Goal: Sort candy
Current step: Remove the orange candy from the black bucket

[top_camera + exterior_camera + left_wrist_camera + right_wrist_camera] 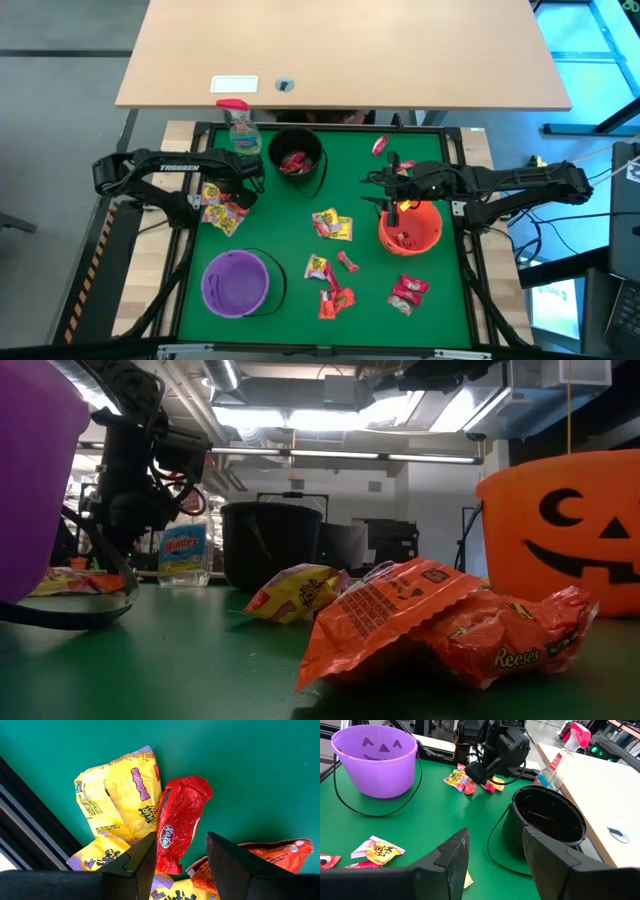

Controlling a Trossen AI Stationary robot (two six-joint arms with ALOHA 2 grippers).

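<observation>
Beside the black bucket (297, 158), on its left, your left end effector (180, 852) hangs partly open and empty over a heap of candy (222, 207), a red packet (179, 830) between its fingers. Judging by that, picking is in hand: lower, close on red only. Your right end effector (495, 855), open and empty, waits above the orange bucket (410, 228). More candy lies scattered on the green tabletop (290, 235).
</observation>
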